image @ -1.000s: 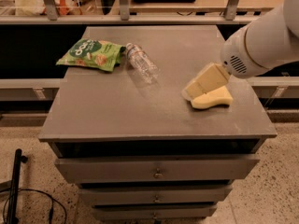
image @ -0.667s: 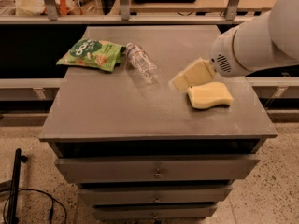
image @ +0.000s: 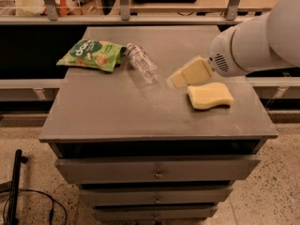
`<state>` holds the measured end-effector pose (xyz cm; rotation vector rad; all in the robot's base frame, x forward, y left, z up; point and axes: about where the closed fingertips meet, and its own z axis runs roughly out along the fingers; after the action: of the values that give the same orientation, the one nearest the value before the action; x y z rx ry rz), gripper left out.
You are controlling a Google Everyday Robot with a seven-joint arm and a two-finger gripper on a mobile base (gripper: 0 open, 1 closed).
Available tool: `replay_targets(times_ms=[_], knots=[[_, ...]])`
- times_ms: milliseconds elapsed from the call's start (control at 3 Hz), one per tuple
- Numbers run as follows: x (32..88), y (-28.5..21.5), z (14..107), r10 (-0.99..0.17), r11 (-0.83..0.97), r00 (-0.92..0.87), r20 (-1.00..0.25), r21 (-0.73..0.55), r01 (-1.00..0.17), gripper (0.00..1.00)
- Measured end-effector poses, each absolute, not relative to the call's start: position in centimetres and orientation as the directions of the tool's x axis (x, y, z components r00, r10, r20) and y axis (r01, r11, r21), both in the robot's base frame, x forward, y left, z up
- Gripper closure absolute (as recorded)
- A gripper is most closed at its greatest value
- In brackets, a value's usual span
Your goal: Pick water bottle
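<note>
The water bottle (image: 141, 63) is small, clear and ribbed. It lies on its side on the grey cabinet top (image: 117, 111), left of middle, with one end toward the back and touching the green snack bag. My gripper (image: 179, 79) is cream-coloured and comes in from the right on a white arm (image: 262, 36). It hovers over the cabinet top to the right of the bottle, a short gap away, and holds nothing that I can see.
A green snack bag (image: 91, 55) lies at the back left beside the bottle. A yellow sponge (image: 209, 95) lies at the right, just below the gripper. The cabinet has drawers (image: 157, 170) at its front. A shelf rail (image: 140, 18) runs behind.
The gripper and arm have moved left, from over the yellow sponge toward the bottle. The bottle, the bag and the sponge have not moved.
</note>
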<state>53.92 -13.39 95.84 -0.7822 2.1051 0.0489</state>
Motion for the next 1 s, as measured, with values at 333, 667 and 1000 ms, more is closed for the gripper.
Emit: replay_targets(times_ms=[333,667,1000], knots=[[54.1,-11.7,94.2,-0.475,0.816,-0.433,-0.766,-0.199,-0.543,0.0],[54.8,-9.5,92.6,-0.446,0.822,-0.416,-0.793,-0.179,-0.541,0.0],[55.9,-7.8,91.3,-0.431,0.822,-0.386,-0.816,-0.178,-0.541,0.0]])
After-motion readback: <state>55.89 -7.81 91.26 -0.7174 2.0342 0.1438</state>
